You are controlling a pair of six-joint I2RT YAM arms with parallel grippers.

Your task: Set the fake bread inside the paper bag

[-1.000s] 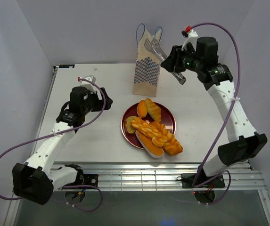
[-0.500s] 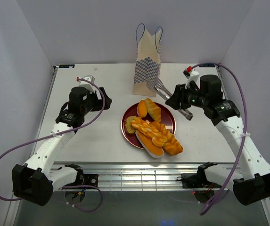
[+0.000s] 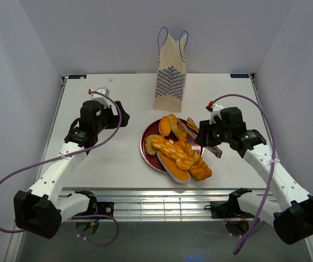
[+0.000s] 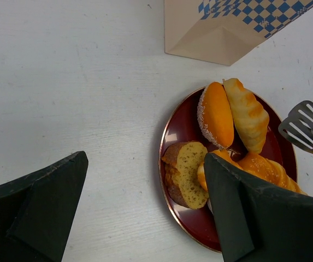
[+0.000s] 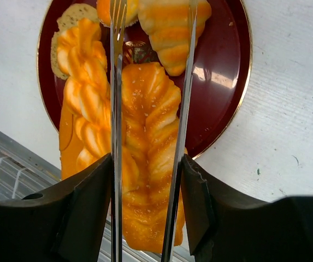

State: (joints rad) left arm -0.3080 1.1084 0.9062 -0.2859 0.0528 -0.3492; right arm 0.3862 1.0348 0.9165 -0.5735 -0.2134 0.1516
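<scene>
The fake bread lies heaped on a dark red plate: a braided loaf, oval rolls and a slice. The paper bag stands upright behind the plate. My right gripper is shut on metal tongs. In the right wrist view the tongs' arms stand apart on either side of a braided loaf over the plate. My left gripper is open and empty, left of the plate. The bag's base shows in the left wrist view.
The table's near edge is a metal rail just below the plate; some bread overhangs the plate's near rim. Purple cables loop from both arms. White walls close in the table on three sides.
My right arm has come down from beside the bag's top to low over the plate, carrying the tongs. The left arm has not moved.
</scene>
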